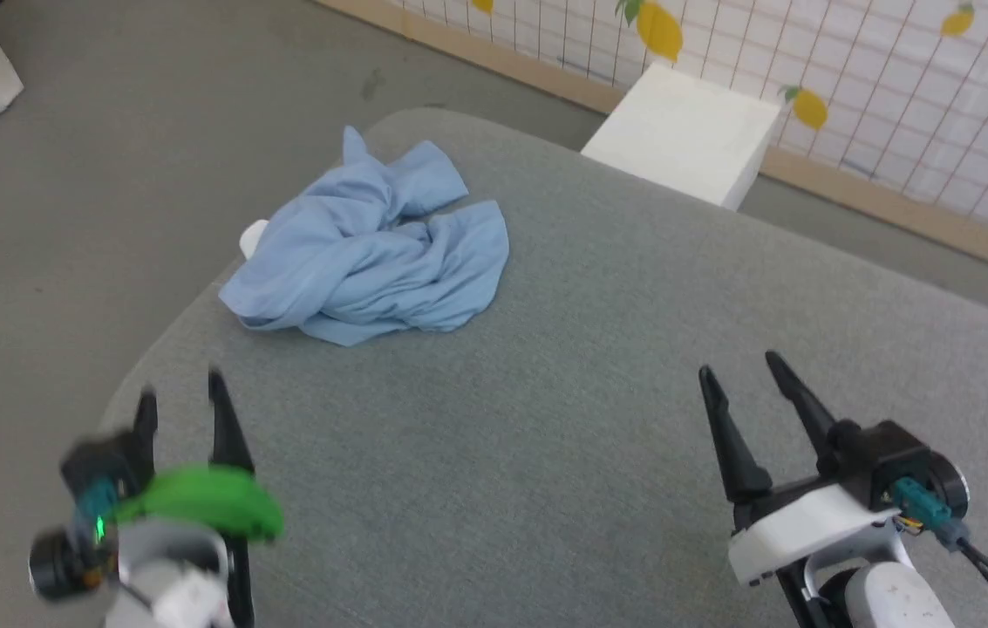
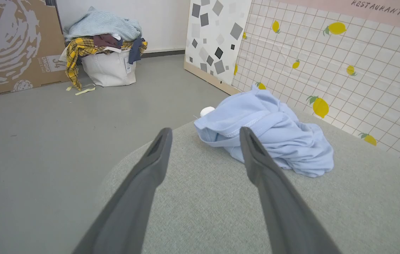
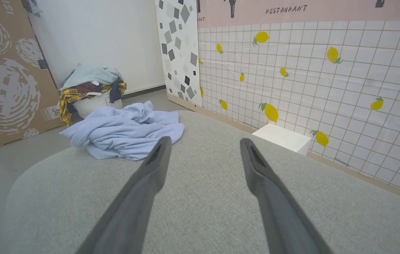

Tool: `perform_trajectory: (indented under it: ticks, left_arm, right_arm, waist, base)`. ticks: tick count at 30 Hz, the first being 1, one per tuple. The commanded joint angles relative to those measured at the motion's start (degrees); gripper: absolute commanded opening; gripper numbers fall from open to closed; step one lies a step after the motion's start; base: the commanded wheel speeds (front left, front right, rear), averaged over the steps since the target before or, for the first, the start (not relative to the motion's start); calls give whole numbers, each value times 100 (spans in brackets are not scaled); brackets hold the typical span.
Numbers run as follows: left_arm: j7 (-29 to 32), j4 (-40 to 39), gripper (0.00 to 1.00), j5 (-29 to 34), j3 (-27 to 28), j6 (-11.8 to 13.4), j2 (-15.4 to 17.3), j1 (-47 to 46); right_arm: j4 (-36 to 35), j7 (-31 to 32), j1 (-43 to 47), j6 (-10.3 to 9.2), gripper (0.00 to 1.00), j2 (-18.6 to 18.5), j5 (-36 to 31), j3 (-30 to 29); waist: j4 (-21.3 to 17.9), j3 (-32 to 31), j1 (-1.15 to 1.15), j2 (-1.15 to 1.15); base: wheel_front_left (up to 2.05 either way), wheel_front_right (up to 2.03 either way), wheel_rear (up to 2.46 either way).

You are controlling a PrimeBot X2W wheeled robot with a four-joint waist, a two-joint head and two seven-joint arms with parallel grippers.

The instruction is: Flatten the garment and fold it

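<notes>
Grey-green woven fabric covers the work surface [image 1: 563,453], which has rounded corners and a curved far-left edge. The garment [image 1: 371,253] lies on this surface at the far-left corner. Its left margin reaches the rim, where a small white object [image 1: 254,235] shows just beside it. The garment is a crumpled heap of overlapping folds, not flat. In the head view its long axis runs roughly across the picture, parallel to the near edge, and one narrow peak of cloth points away toward the far edge. In the left wrist view a stitched border faces the left gripper; whether it is a hem, sleeve or neckline cannot be told, so front and collar direction remain undetermined. A broad bare stretch of surface separates the heap from both grippers and extends to the right of it as far as the far rim. Grey floor [image 1: 110,174] borders the surface on the left and beyond. A white box [image 1: 685,131] stands on the floor close behind the far edge, against the base of a tiled wall with lemon motifs [image 1: 895,78]. A laundry basket [image 2: 108,67] heaped with clothes stands well apart on the floor. The left gripper [image 1: 180,388], blurred in the head view, hangs at the near-left rim with its fingers spread apart and nothing between them. The right gripper [image 1: 739,364] hangs over the near-right area, fingers likewise spread and clear of the cloth.
</notes>
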Motion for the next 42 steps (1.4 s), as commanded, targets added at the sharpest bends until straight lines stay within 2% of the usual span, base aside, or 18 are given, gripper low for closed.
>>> perform_trajectory:
  ticks: [1, 3, 10, 17, 22, 25, 29, 30, 32, 33, 37, 42]
  left_arm:
    - [62, 78, 100, -118, 3, -35, 69, -373]
    - [191, 260, 100, -270, 47, -66, 100, -821]
    - [808, 1235, 100, -764, 369, -256, 530, -2400]
    - [1561, 2177, 100, -1127, 562, -478, 959, -3348]
    - [2368, 2763, 100, -1453, 753, -294, 1094, -3546]
    - [2926, 2986, 100, -1673, 831, -159, 1061, -3476]
    - [3992, 3182, 100, -1745, 654, 10, 1121, -3170]
    - [4265, 3163, 90, -1801, 616, -25, 1131, -3075]
    - [4567, 3031, 10, -1854, 568, -86, 1184, -2912]
    - [4538, 2917, 0, -1837, 569, -114, 1238, -2855]
    - [3431, 2318, 0, -1383, 647, -6, 1581, -2728]
    - [1734, 1645, 0, -680, 528, -78, 1857, -2807]
  right_arm:
    - [-58, 11, -122, -9, 100, -5, -50, 20]
    - [-148, 61, -224, -9, 100, -5, -136, 26]
    - [-474, 253, -710, -10, 100, -5, -436, 136]
    - [-651, 266, -1138, -10, 100, -19, -638, 170]
    - [-634, 169, -1281, -10, 100, -17, -621, 159]
    - [-580, 108, -1317, -10, 100, -15, -606, 170]
    - [-443, 14, -1351, -10, 100, -12, -563, 183]
    - [-398, -14, -1346, -10, 100, -11, -544, 184]
    - [-304, -75, -1311, -10, 100, -9, -504, 179]
    - [-261, -99, -1289, -10, 100, -8, -482, 178]
    - [-64, -197, -1169, -10, 100, -7, -315, 194]
    - [168, -313, -891, -10, 100, -6, -83, 145]
  waist:
    - [-188, 355, 0, 0]
    - [-308, 644, 0, 0]
    - [-1133, 1917, 0, 0]
    - [-1788, 2845, 0, 0]
    - [-2027, 3132, 0, 0]
    - [-2072, 3149, 0, 0]
    - [-2092, 2981, 0, 0]
    - [-2087, 2901, 0, 0]
    - [-2061, 2697, 0, 0]
    - [-2047, 2598, 0, 0]
    - [-1997, 2059, 0, 0]
    - [-1995, 1246, 0, 0]
  base:
    - [0, 0, 0]
    - [0, 0, 0]
    - [0, 0, 0]
    - [0, 0, 0]
    - [0, 0, 0]
    - [0, 0, 0]
    - [0, 0, 0]
    - [0, 0, 0]
    - [0, 0, 0]
    - [0, 0, 0]
    - [0, 0, 0]
    - [0, 0, 0]
